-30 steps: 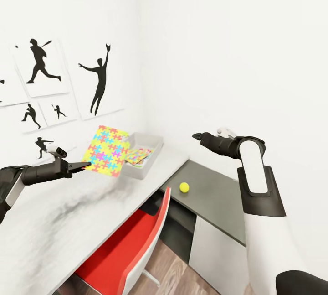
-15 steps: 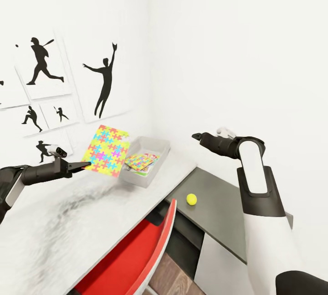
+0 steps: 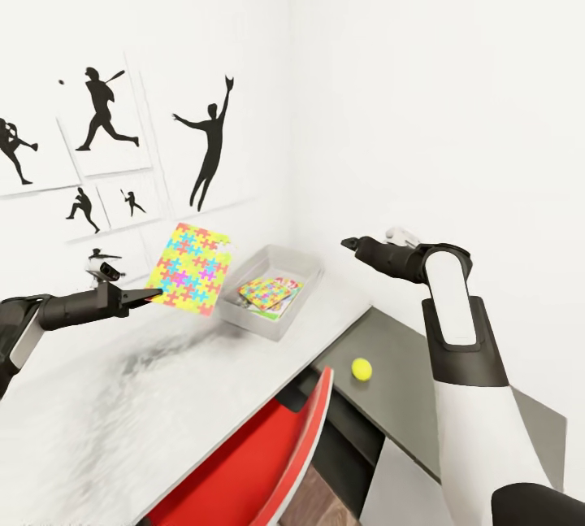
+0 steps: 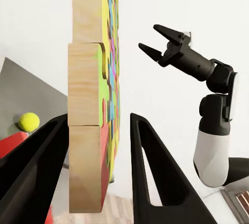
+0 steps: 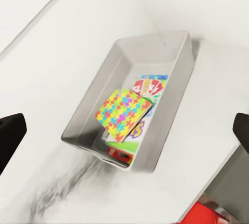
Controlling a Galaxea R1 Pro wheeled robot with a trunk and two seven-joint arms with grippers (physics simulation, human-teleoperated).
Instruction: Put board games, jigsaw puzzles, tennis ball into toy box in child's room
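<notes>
**Now: second jigsaw held on edge, short of the tray**

Clearly pinched between the two black fingers of the left gripper (image 3: 154, 295): a thin flat square jigsaw puzzle (image 3: 191, 267) of yellow, pink, blue and green interlocking pieces, gripped by one edge and standing nearly upright, printed face turned away from the arm. Seen in the left wrist view as a wood-coloured slab edge-on (image 4: 88, 104) between the fingers, one finger against its back. Held that way, probably, to keep the flat square clear of the tabletop and ready to tip in.

Just beyond that gripper, past the puzzle's far edge: the shallow pale grey translucent toy box (image 3: 305, 262) with sloping sides, resting on the pale grey-white marbled desk top (image 3: 122, 404). Already inside, under the right gripper (image 5: 124, 130): another multicoloured jigsaw square (image 5: 123, 114) lying tilted over flat printed game boxes (image 5: 149, 85), one with a red fan pattern.

Right gripper (image 3: 348, 243) spread wide, empty, hovering above and to the side of the tray, likely parked out of the way. Below it and nearer the robot, on the lower dark grey section of the desk (image 3: 406, 347): a small yellow-green tennis ball (image 3: 361, 368), well apart from the tray and not yet collected. Beneath the left gripper's side, a red chair (image 3: 268, 461) tucked at the desk edge.
</notes>
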